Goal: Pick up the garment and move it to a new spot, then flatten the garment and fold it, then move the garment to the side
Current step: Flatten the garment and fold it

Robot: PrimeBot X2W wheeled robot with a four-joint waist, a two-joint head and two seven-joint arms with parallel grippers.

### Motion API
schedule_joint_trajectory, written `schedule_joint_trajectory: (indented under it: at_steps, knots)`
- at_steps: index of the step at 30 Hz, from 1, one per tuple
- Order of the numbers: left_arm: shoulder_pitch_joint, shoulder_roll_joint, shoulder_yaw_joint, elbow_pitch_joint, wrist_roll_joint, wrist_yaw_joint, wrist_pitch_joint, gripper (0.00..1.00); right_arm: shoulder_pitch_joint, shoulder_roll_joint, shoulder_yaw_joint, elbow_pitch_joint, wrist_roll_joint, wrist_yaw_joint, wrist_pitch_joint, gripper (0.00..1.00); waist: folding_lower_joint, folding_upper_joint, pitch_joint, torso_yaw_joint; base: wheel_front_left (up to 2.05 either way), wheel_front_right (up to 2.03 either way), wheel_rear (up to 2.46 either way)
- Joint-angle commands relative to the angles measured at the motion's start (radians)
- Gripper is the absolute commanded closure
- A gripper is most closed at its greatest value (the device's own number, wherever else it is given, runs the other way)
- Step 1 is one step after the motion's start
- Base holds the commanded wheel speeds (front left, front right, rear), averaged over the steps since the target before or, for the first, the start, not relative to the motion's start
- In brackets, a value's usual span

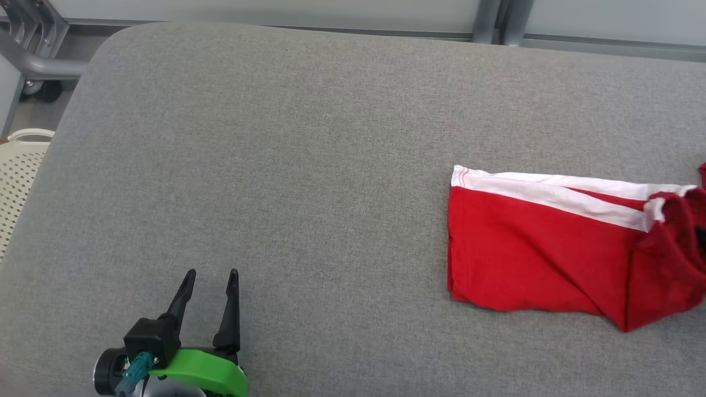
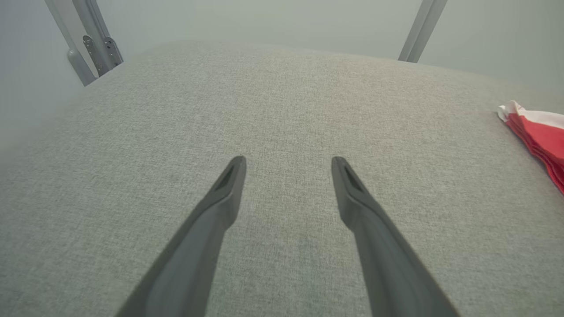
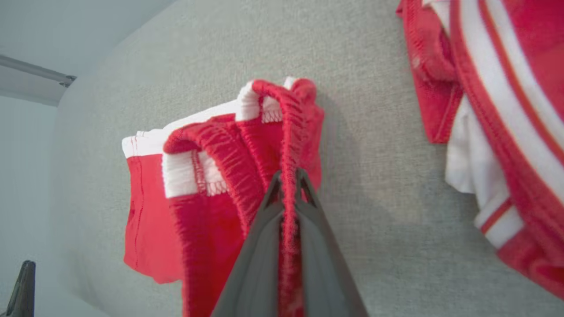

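The garment [image 1: 529, 248] is a pair of red shorts with white side stripes, lying folded on the right part of the grey padded table [image 1: 309, 165]. Its right end is bunched and raised. My right gripper [image 3: 289, 176] is shut on the red elastic waistband of the garment [image 3: 211, 176], whose hem hangs down to the tabletop. Far to the left, near the table's front edge, my left gripper [image 1: 212, 274] stands open over bare fabric. In the left wrist view the left gripper [image 2: 288, 161] holds nothing, and a corner of the garment [image 2: 539, 130] shows at the right edge.
A second red and white garment [image 3: 506, 88] lies just beside the held one. A cream perforated basket [image 1: 19, 176] stands off the table's left edge, and a grey metal frame [image 1: 33, 60] stands behind the far left corner.
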State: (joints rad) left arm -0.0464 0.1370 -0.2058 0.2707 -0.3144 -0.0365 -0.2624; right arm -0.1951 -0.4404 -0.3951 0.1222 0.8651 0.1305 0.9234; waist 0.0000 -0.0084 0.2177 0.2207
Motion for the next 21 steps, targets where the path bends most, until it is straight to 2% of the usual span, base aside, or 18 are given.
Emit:
schedule_joint_trajectory:
  at_steps: [1, 4, 5, 6, 8, 10, 13, 21]
  knots:
    - [-0.006, -0.004, -0.001, 0.005, 0.011, -0.008, -0.003, 0.00, 0.006, 0.031, 0.007, -0.048, -0.008, 0.000, 0.030, 1.00, 0.0000, 0.0084, 0.002, 0.000, 0.00, 0.00, 0.00]
    - [-0.023, -0.002, 0.008, 0.015, 0.021, -0.016, -0.003, 0.00, -0.010, 0.141, 0.044, -0.170, -0.042, 0.000, 0.086, 1.00, 0.0000, 0.0084, 0.004, -0.002, 0.00, 0.00, 0.00]
    - [-0.023, -0.002, 0.008, 0.015, 0.021, -0.016, -0.003, 0.00, -0.010, 0.141, 0.044, -0.170, -0.042, 0.000, 0.086, 1.00, 0.0000, 0.0084, 0.004, -0.002, 0.00, 0.00, 0.00]
    - [-0.033, -0.004, 0.014, 0.019, 0.025, -0.019, -0.003, 0.00, -0.025, 0.229, 0.081, -0.223, -0.070, 0.000, 0.106, 1.00, 0.0000, 0.0084, 0.010, -0.003, 0.00, 0.00, 0.00]
    - [-0.043, -0.009, 0.020, 0.020, 0.031, -0.024, -0.003, 0.00, -0.049, 0.317, 0.117, -0.242, -0.102, 0.000, 0.100, 1.00, 0.0000, 0.0084, 0.019, -0.003, 0.00, 0.00, 0.00]
    - [-0.049, -0.015, 0.024, 0.020, 0.038, -0.026, -0.003, 0.00, -0.070, 0.362, 0.158, -0.234, -0.128, 0.000, 0.073, 1.00, 0.0000, 0.0084, 0.027, -0.003, 0.00, 0.00, 0.00]
    - [-0.055, -0.017, 0.026, 0.020, 0.044, -0.030, -0.003, 0.00, -0.088, 0.383, 0.212, -0.202, -0.154, 0.000, 0.032, 1.00, 0.0000, 0.0084, 0.037, -0.004, 0.00, 0.00, 0.00]
    - [-0.070, -0.025, 0.032, 0.031, 0.062, -0.042, -0.003, 0.00, -0.150, 0.387, 0.434, -0.030, -0.142, 0.000, -0.199, 1.00, 0.0000, 0.0084, 0.050, 0.008, 0.00, 0.00, 0.00]
